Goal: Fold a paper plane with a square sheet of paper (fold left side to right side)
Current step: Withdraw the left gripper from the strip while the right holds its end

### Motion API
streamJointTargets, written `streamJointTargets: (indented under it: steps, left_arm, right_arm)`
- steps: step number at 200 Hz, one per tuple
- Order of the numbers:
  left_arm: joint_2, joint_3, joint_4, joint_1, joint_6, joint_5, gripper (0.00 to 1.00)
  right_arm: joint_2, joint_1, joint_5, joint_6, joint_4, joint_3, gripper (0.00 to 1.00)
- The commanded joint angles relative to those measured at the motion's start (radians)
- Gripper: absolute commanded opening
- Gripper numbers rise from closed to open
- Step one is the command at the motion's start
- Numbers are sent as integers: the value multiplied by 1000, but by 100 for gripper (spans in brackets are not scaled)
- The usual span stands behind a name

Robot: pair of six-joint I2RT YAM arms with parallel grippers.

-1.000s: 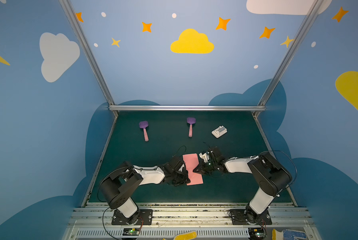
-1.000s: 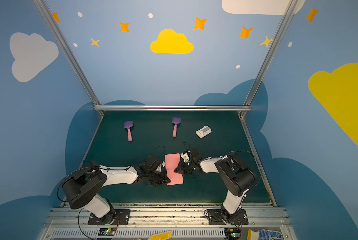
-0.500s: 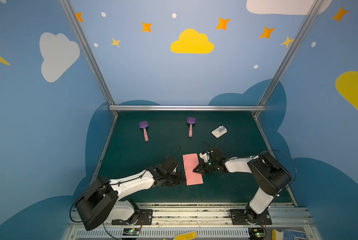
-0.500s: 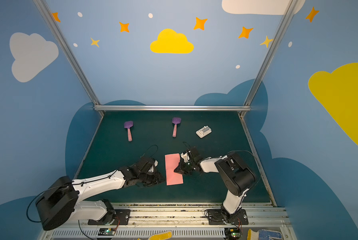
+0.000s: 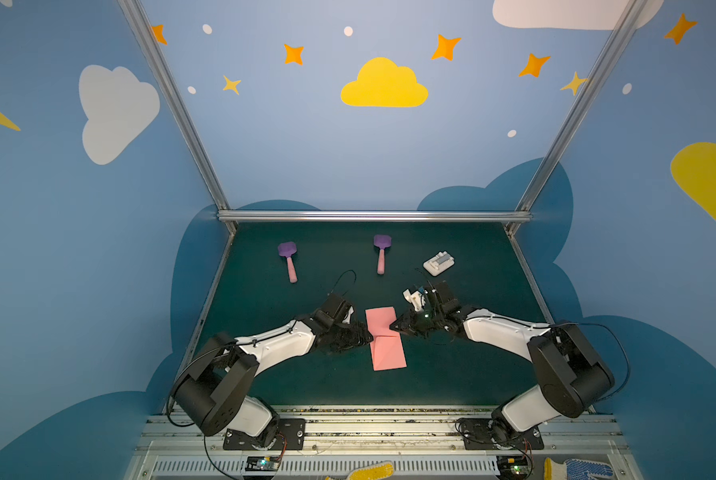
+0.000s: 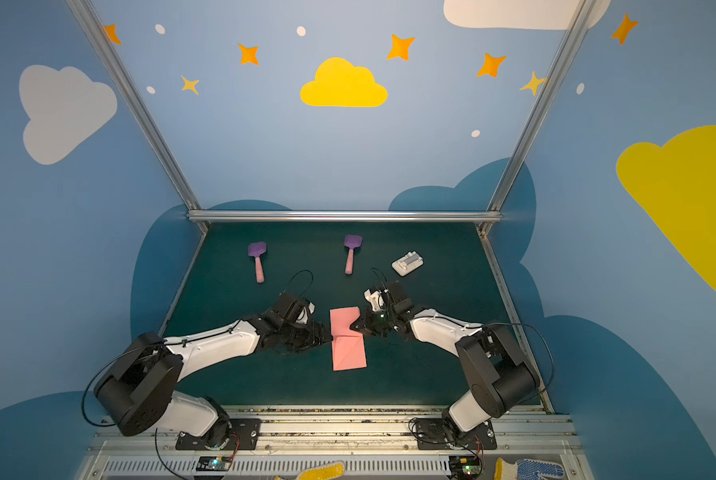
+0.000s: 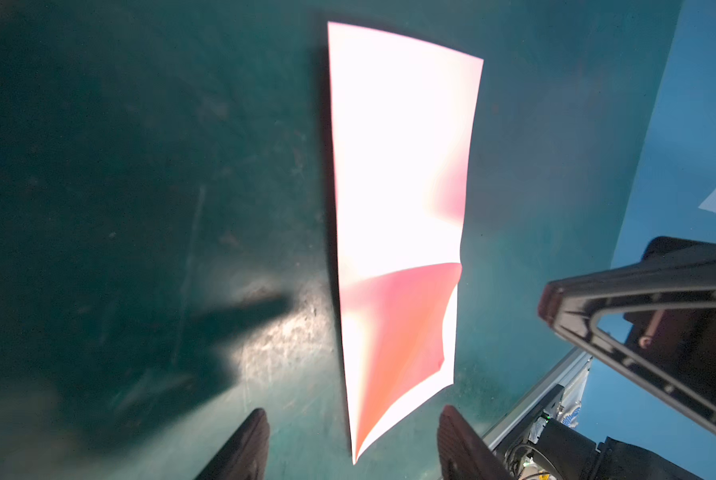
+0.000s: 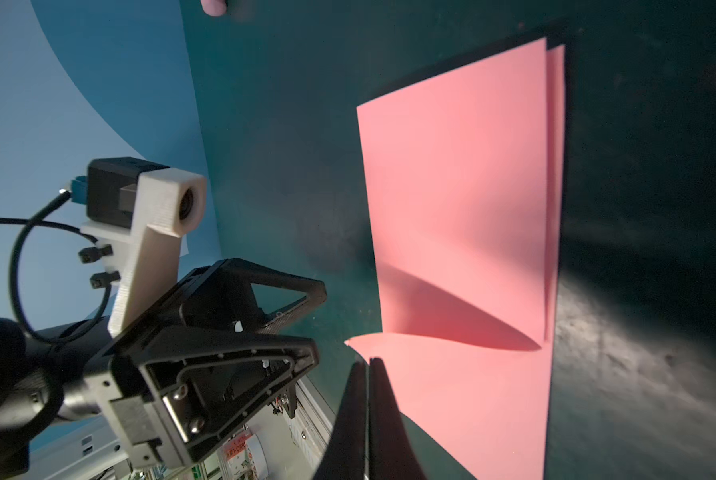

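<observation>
Green tabletop (image 5: 306,382): we log the folded square sheet of paper (image 5: 386,340) at centre. Beside it the left fingers (image 7: 250,440) have just spread; the right fingers (image 8: 379,399), pressed together, hover over its opposite edge. Fold likely set.

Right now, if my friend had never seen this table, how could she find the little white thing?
Start at the dark green table and look toward its far right part. Just right of a purple spatula with a pink handle lies the small white block. It is the only white, boxy thing there; the other loose things are purple or pink.
</observation>
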Motion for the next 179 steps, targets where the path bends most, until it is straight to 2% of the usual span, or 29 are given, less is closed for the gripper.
streamJointTargets:
  steps: [1, 37, 104, 179]
  left_arm:
    - [16, 15, 53, 4, 49, 56, 67]
    - [26, -5, 108, 5, 36, 71, 68]
    - [29, -39, 149, 4, 39, 89, 69]
    - [153, 12, 177, 4, 64, 117, 70]
  right_arm:
    - [-29, -6, 21, -12, -39, -47, 0]
    - [-18, -5, 14, 9, 14, -103, 0]
    - [79, 6, 1, 22, 66, -84, 0]
    - [152, 7, 7, 24, 92, -69, 0]
